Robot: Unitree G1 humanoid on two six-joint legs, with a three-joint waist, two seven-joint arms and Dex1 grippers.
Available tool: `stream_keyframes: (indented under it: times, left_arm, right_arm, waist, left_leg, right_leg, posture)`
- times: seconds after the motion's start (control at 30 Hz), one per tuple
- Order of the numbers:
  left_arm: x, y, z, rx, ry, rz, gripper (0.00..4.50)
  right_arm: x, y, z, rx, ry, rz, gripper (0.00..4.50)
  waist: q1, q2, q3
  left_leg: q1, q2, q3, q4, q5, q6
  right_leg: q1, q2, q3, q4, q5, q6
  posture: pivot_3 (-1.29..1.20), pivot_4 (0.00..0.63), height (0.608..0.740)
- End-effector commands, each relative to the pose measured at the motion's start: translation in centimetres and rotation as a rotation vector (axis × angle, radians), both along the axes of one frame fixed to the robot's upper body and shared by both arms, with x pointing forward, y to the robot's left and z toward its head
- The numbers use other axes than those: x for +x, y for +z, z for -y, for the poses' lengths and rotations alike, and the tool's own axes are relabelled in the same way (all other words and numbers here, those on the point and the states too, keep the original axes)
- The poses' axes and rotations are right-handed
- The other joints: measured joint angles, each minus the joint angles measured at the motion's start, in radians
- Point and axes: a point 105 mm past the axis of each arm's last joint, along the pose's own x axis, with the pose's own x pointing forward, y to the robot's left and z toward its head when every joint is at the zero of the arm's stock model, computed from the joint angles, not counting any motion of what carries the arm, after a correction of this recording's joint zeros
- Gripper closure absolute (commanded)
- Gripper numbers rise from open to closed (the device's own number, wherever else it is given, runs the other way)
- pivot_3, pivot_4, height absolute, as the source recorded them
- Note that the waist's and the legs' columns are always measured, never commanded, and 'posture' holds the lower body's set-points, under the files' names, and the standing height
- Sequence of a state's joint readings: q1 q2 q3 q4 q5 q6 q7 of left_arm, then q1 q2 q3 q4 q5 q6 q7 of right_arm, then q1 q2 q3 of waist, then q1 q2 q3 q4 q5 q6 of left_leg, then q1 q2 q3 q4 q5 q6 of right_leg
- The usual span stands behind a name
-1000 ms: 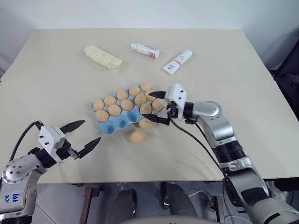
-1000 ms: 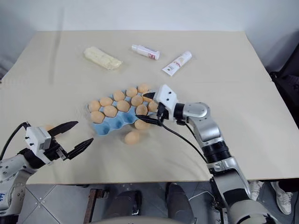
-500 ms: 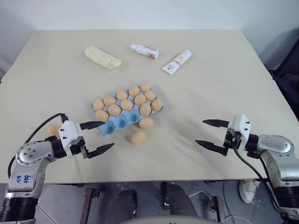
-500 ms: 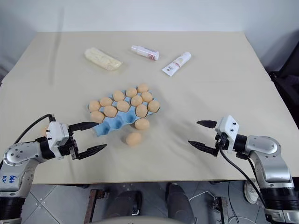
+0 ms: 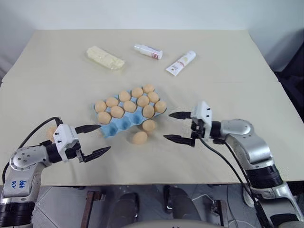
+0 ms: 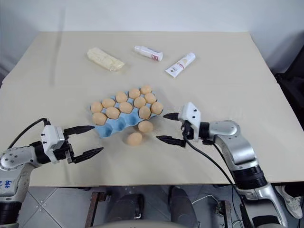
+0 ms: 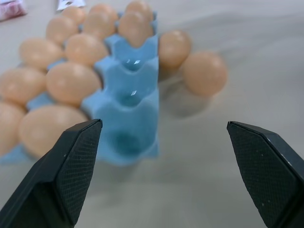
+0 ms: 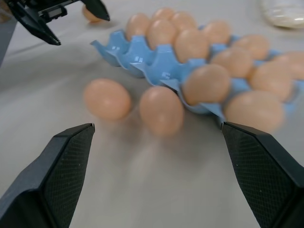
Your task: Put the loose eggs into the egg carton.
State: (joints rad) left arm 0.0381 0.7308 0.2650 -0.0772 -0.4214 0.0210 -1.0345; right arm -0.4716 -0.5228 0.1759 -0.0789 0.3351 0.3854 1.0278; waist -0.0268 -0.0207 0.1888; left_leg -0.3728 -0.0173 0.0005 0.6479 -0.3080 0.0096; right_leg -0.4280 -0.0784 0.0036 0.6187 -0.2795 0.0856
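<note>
Left eye view: egg carton sits mid-worktop, slightly toward the near edge, its far cups filled, three near-row cups bare.
Loose eggs: one egg touches the carton's near right corner; a second egg lies just beside it, nearer the near edge; a third egg lies near the left edge, partly behind the left arm.
Right gripper: jaws wide, empty, pointing at the two loose eggs from the right, just short of them.
Left gripper: jaws wide, empty, near the carton's near left corner.
Step in hand: approach for a pick, probably the egg by the carton's corner.
Next move calls for: bringing the right fingers around one egg without nudging its neighbour, closing gently, then lifting to a bare cup.
Other items: wrapped block and two tubes near the far edge, well apart.
</note>
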Motion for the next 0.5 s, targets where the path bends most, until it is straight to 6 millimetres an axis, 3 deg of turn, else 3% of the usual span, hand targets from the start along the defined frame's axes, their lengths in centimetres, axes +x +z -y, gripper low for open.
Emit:
stream_keyframes:
  times: [0.03,0.2,0.5]
  left_arm:
    - [-0.7,1.3,-0.2,0.013,0.021,0.058,0.00]
    - [-1.6,1.1,-0.4,0.003,0.064,0.058,0.00]
    - [-2.0,1.1,-0.3,-0.007,0.088,0.058,0.00]
  right_arm:
    - [1.0,-0.7,-1.0,-0.044,-0.013,-0.020,0.04]
    - [2.7,-1.5,-2.6,-0.043,-0.049,-0.038,0.04]
    - [3.7,-1.9,-5.3,-0.025,-0.042,-0.021,0.04]
  waist:
    - [0.000,0.000,0.000]
    - [-0.001,0.000,0.000]
    - [-0.003,0.000,0.000]
  left_leg:
    - [0.000,0.000,0.000,0.000,0.000,0.000]
    - [0.000,0.000,0.000,0.000,-0.001,0.001]
    - [0.000,0.000,0.000,0.001,0.000,0.000]
  right_leg:
    - [0.000,0.000,0.000,0.000,0.000,0.000]
    - [0.000,0.000,0.000,-0.001,0.000,0.000]
    - [0.000,0.000,-0.001,0.001,0.000,0.000]
  posture:
    - [0.00,0.150,0.740]
    - [0.00,0.150,0.740]
    - [0.00,0.150,0.740]
